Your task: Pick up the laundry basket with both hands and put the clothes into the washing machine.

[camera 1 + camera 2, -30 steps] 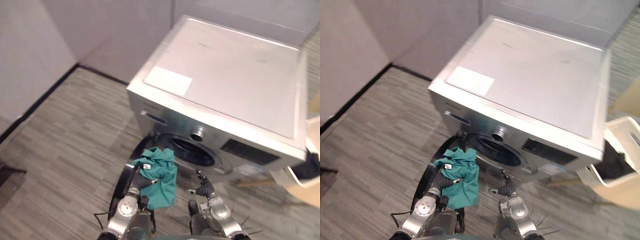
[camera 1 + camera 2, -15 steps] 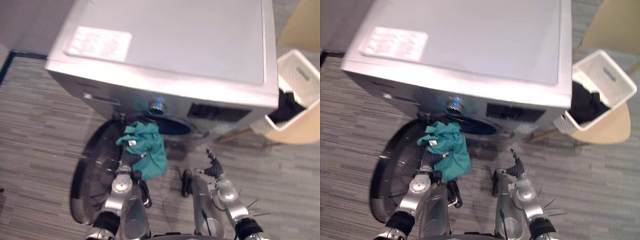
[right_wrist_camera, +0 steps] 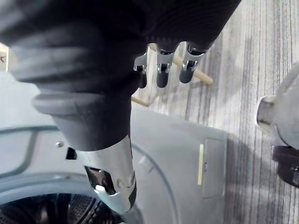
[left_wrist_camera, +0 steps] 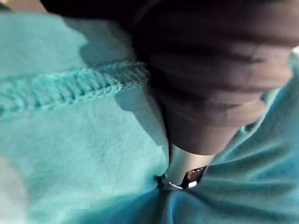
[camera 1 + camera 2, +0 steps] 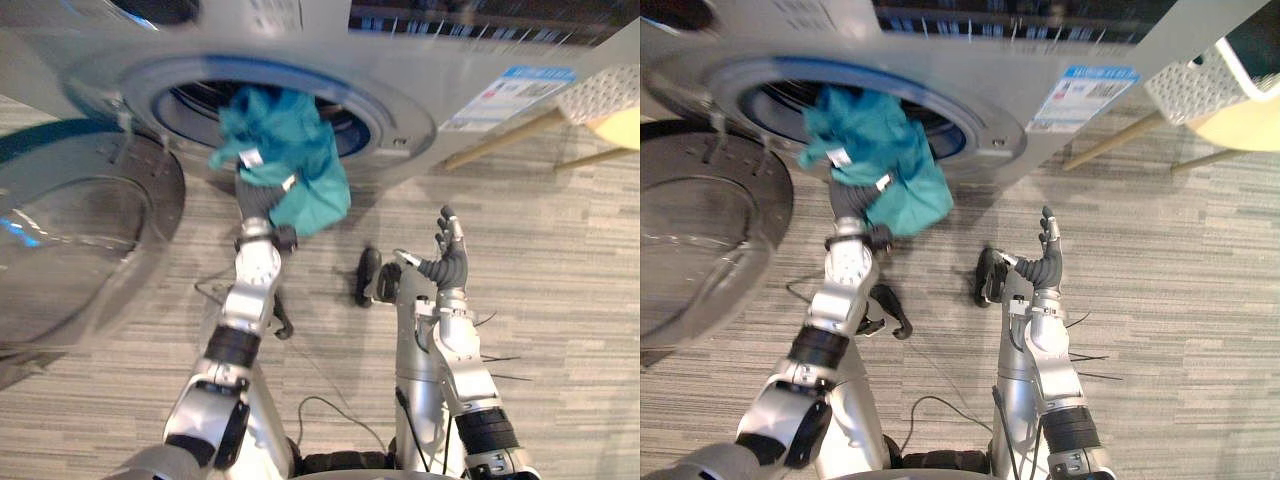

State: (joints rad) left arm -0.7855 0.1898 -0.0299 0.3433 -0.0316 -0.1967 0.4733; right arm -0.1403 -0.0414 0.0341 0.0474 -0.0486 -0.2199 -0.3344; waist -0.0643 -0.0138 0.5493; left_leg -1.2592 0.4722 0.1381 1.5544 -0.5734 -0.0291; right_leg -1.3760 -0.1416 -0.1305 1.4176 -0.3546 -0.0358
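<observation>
One teal cloth garment [image 5: 290, 160], clutched in my left hand [image 5: 258, 198], is at the silver washing machine [image 5: 420, 110] drum mouth, unreleased; my right hand [image 5: 447, 265] hangs slack, empty.

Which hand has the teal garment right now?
The left hand, gripping the teal garment at the washing machine's open drum; the right hand is open and empty.

One silver-grey front-loading washing machine [image 5: 430, 100]. One round glass-fronted door [image 5: 70, 250] hangs open at the machine's left. One teal cloth garment [image 5: 290, 165], bearing one white label [image 5: 250, 158], is at the machine's drum opening. One blue-and-white sticker [image 5: 505, 95] is on the machine's front. One white perforated plastic basket [image 5: 1195, 88] and one pale wooden seat [image 5: 1250, 130] stand to the machine's right. Two robot hands are in front of the machine: left hand [image 5: 258, 195], right hand [image 5: 445, 262].
</observation>
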